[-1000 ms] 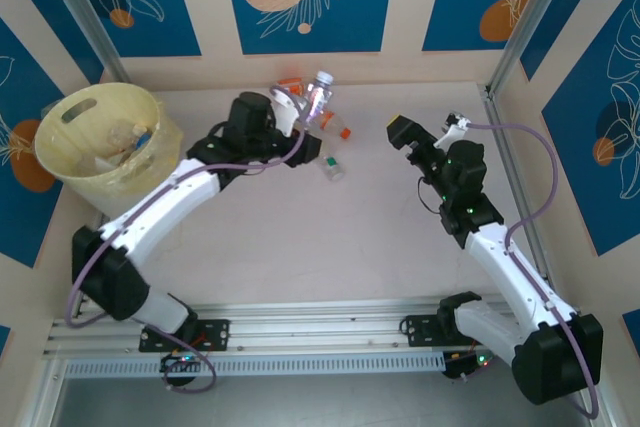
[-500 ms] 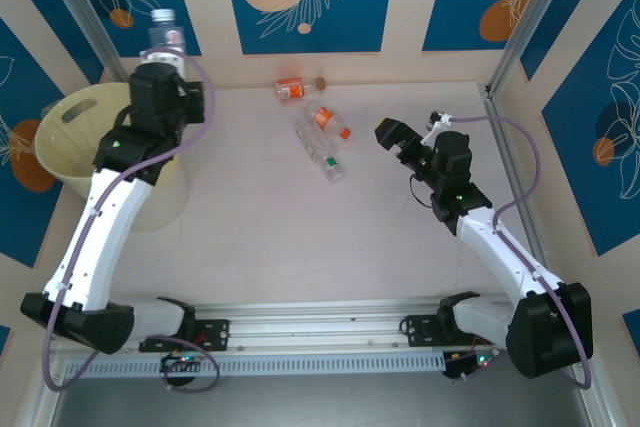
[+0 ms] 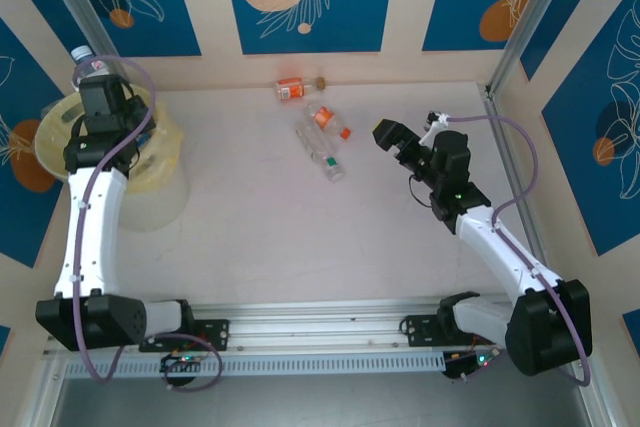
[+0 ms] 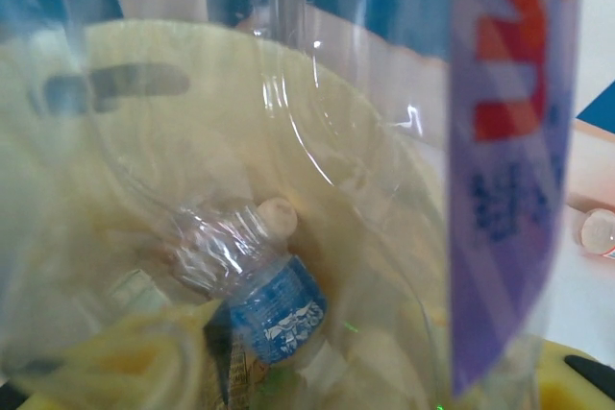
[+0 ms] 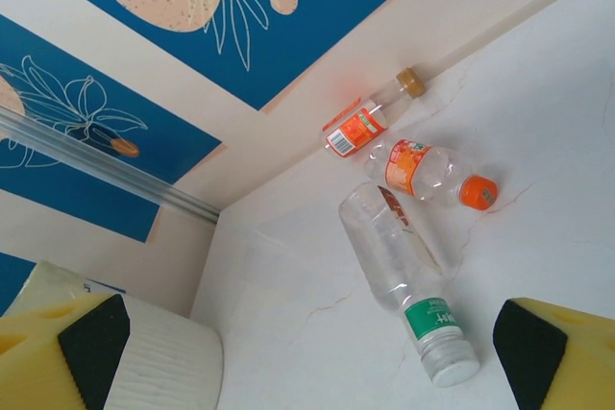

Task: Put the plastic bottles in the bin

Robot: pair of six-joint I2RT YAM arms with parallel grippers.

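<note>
We note left gripper (image 3: 93, 85) clamped on clear bottle (image 3: 85, 60), poised above bin (image 3: 160, 187). Blue-label bottle (image 4: 275, 309) lies inside bin. Right gripper (image 3: 410, 132) wide apart, empty, near three bottles (image 5: 428, 170) lying on table (image 3: 300, 237).

The left arm (image 3: 84, 217) starts at the near left. It goes up tall and reaches to the far left corner. Its wrist bends at the top. The left gripper (image 3: 94, 77) points down and away, and it is squeezed tight on a clear bottle (image 3: 86, 57) that sticks out beyond it.

The right arm (image 3: 512, 259) starts at the near right. It leans low toward the middle. The right gripper (image 3: 412, 131) points to the far left. Its two fingers (image 5: 83, 341) are spread wide, with nothing between them.
</note>
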